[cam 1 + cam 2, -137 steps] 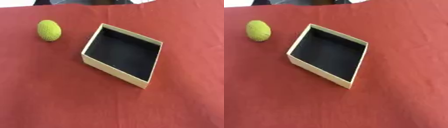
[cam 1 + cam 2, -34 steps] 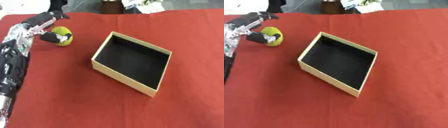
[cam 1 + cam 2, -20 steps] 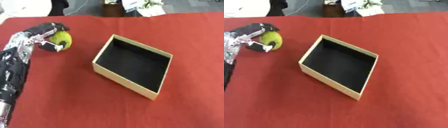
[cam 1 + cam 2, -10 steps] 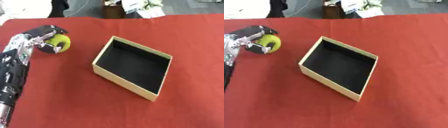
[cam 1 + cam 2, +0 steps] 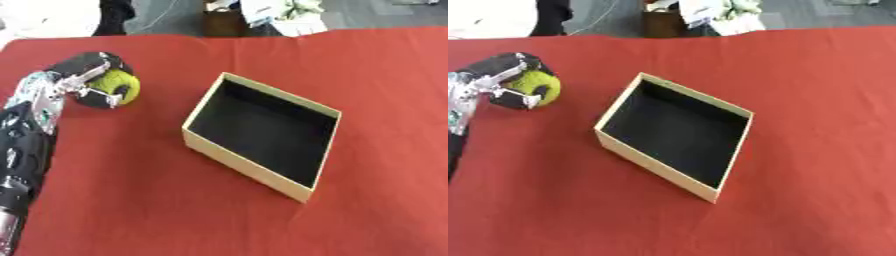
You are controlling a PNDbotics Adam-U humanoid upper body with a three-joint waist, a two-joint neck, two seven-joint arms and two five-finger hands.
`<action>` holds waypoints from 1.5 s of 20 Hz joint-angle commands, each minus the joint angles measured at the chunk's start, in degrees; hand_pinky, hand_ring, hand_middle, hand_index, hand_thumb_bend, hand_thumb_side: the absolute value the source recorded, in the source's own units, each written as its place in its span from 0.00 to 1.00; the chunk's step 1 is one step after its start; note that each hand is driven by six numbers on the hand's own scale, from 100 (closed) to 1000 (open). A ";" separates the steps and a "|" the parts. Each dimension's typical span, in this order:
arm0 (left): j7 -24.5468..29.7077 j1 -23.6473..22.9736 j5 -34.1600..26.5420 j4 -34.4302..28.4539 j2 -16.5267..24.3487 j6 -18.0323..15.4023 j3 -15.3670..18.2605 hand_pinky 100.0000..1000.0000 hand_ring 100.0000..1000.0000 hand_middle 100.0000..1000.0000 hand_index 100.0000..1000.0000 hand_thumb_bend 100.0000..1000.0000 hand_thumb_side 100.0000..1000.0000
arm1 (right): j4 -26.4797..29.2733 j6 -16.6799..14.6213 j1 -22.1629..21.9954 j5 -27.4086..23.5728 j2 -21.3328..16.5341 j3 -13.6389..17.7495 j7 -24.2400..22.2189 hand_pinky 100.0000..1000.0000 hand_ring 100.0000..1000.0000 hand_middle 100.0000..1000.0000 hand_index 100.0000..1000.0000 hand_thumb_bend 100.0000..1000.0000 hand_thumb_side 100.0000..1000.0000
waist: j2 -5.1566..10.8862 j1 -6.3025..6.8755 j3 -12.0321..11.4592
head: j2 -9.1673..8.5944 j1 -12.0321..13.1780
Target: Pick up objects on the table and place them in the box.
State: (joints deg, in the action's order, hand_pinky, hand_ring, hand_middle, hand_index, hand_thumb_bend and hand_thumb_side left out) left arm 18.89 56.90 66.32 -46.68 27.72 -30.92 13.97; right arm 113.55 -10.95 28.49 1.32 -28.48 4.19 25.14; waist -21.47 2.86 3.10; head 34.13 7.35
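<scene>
A yellow-green tennis ball (image 5: 120, 85) sits at the far left of the red tablecloth. My left hand (image 5: 80, 80) is curled round it, black fingers over its top and the thumb under its near side. An open cardboard box (image 5: 264, 131) with a black inside and tan walls lies slantwise in the middle of the table, with nothing in it. The ball is well left of the box. My right hand shows in neither view.
The red cloth (image 5: 131, 200) covers the whole table. Beyond its far edge stand a brown box (image 5: 223, 22) and some white things on a grey floor. My left forearm (image 5: 22, 155) runs along the left edge.
My left hand has come in from the left and closed its fingers round the ball. The camera has tilted, so the whole picture has shifted a little.
</scene>
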 commanded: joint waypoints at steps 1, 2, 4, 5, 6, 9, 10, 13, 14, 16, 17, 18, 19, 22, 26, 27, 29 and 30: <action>-0.35 0.08 0.87 -0.36 0.68 -0.35 -0.40 0.45 0.40 0.48 0.59 0.00 0.00 | 1.04 -0.13 0.34 -0.18 -0.81 0.32 0.13 0.74 0.67 0.51 0.70 0.00 0.49 | 1.34 -0.12 0.02 | -0.11 -0.30; -0.84 0.03 1.54 -0.30 0.71 -0.44 -0.47 0.43 0.37 0.45 0.56 0.00 0.00 | 1.04 -0.14 0.33 -0.19 -0.80 0.32 0.17 0.74 0.67 0.51 0.70 0.00 0.49 | 1.33 -0.10 0.04 | -0.06 -0.36; -2.04 -0.08 3.03 -0.05 0.79 -0.60 -0.63 0.40 0.29 0.39 0.48 0.00 0.00 | 1.04 -0.16 0.32 -0.23 -0.80 0.34 0.29 0.74 0.67 0.51 0.70 0.00 0.49 | 1.32 -0.08 0.05 | 0.00 -0.46; -2.72 -0.12 3.77 0.10 0.80 -0.69 -0.70 0.38 0.24 0.35 0.43 0.00 0.00 | 1.04 -0.17 0.32 -0.24 -0.81 0.34 0.32 0.74 0.67 0.51 0.70 0.00 0.49 | 1.33 -0.07 0.05 | 0.01 -0.49; -3.46 -0.13 4.50 0.22 0.80 -0.78 -0.76 0.38 0.23 0.34 0.42 0.00 0.00 | 1.04 -0.17 0.31 -0.25 -0.81 0.33 0.34 0.74 0.67 0.51 0.70 0.00 0.50 | 1.34 -0.07 0.06 | 0.01 -0.51; -5.47 0.00 5.99 0.44 0.75 -1.23 -0.86 0.36 0.19 0.31 0.39 0.00 0.00 | 1.04 -0.14 0.29 -0.26 -0.79 0.32 0.35 0.74 0.67 0.51 0.70 0.00 0.50 | 1.37 -0.09 0.09 | -0.04 -0.60; -6.19 0.06 6.26 0.32 0.74 -1.33 -0.86 0.36 0.19 0.30 0.38 0.00 0.00 | 1.04 -0.14 0.29 -0.27 -0.78 0.33 0.36 0.74 0.67 0.51 0.70 0.00 0.50 | 1.38 -0.09 0.10 | -0.04 -0.62; -8.53 0.18 7.06 -0.66 0.65 -1.69 -0.91 0.35 0.17 0.29 0.36 0.00 0.00 | 1.04 -0.15 0.27 -0.29 -0.78 0.33 0.38 0.74 0.67 0.51 0.70 0.00 0.50 | 1.40 -0.08 0.10 | -0.01 -0.68; -9.46 0.26 7.24 -1.31 0.57 -1.85 -0.94 0.35 0.16 0.28 0.36 0.00 0.00 | 1.04 -0.14 0.26 -0.29 -0.77 0.33 0.38 0.74 0.67 0.51 0.70 0.00 0.50 | 1.39 -0.07 0.11 | 0.05 -0.74; -11.31 0.40 7.73 -2.70 0.42 -2.24 -1.08 0.34 0.15 0.28 0.35 0.02 0.00 | 1.04 -0.14 0.27 -0.29 -0.77 0.31 0.36 0.74 0.67 0.51 0.70 0.00 0.50 | 1.38 -0.06 0.13 | 0.25 -0.88; -12.17 0.45 7.96 -3.37 0.33 -2.46 -1.16 0.34 0.15 0.28 0.35 0.02 0.00 | 1.04 -0.15 0.27 -0.29 -0.77 0.31 0.36 0.74 0.67 0.51 0.70 0.00 0.50 | 1.36 -0.05 0.14 | 0.36 -0.99; -13.05 0.53 8.05 -4.22 0.20 -2.72 -1.23 0.34 0.15 0.28 0.35 0.02 0.00 | 1.04 -0.15 0.24 -0.28 -0.78 0.32 0.37 0.74 0.67 0.51 0.70 0.00 0.50 | 1.33 -0.05 0.14 | 0.50 -1.19; -13.74 0.52 8.13 -4.91 0.09 -2.87 -1.26 0.34 0.15 0.28 0.35 0.02 0.00 | 1.04 -0.15 0.22 -0.27 -0.79 0.33 0.38 0.74 0.67 0.51 0.70 0.00 0.50 | 1.31 -0.05 0.14 | 0.59 -1.32; -14.55 0.44 8.40 -5.57 -0.03 -2.97 -1.30 0.34 0.15 0.28 0.35 0.02 0.00 | 1.04 -0.15 0.20 -0.25 -0.80 0.33 0.40 0.74 0.67 0.51 0.70 0.00 0.50 | 1.29 -0.05 0.14 | 0.66 -1.44; -16.41 2.09 6.91 -8.34 -0.51 -4.13 -1.31 0.32 0.11 0.26 0.33 0.01 0.00 | 1.04 -0.16 0.14 -0.22 -0.70 0.44 0.54 0.74 0.67 0.51 0.70 0.00 0.50 | 1.29 -0.14 0.20 | 1.15 -1.78; -17.20 2.07 6.35 -9.62 -0.62 -4.35 -1.63 0.32 0.11 0.26 0.33 0.01 0.00 | 1.04 -0.18 0.16 -0.21 -0.71 0.48 0.60 0.74 0.67 0.51 0.70 0.00 0.50 | 1.26 -0.16 0.17 | 1.16 -1.86; -18.56 1.97 5.38 -12.32 -0.96 -4.64 -2.37 0.32 0.11 0.25 0.33 0.01 0.00 | 1.04 -0.22 0.24 -0.20 -0.70 0.54 0.68 0.74 0.67 0.51 0.70 0.00 0.50 | 1.29 -0.21 0.18 | 1.15 -1.88; -18.92 1.96 4.87 -13.70 -1.12 -4.75 -2.75 0.32 0.11 0.25 0.33 0.01 0.00 | 1.04 -0.26 0.30 -0.19 -0.70 0.58 0.72 0.74 0.67 0.51 0.70 0.00 0.50 | 1.31 -0.24 0.20 | 1.12 -1.85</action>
State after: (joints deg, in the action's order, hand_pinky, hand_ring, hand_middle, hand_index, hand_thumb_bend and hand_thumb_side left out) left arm 0.90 57.54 72.09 -57.71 25.62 -35.53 11.49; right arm 113.55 -11.17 28.21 1.27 -28.44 4.21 25.64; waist -21.48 2.81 3.26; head 35.19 5.62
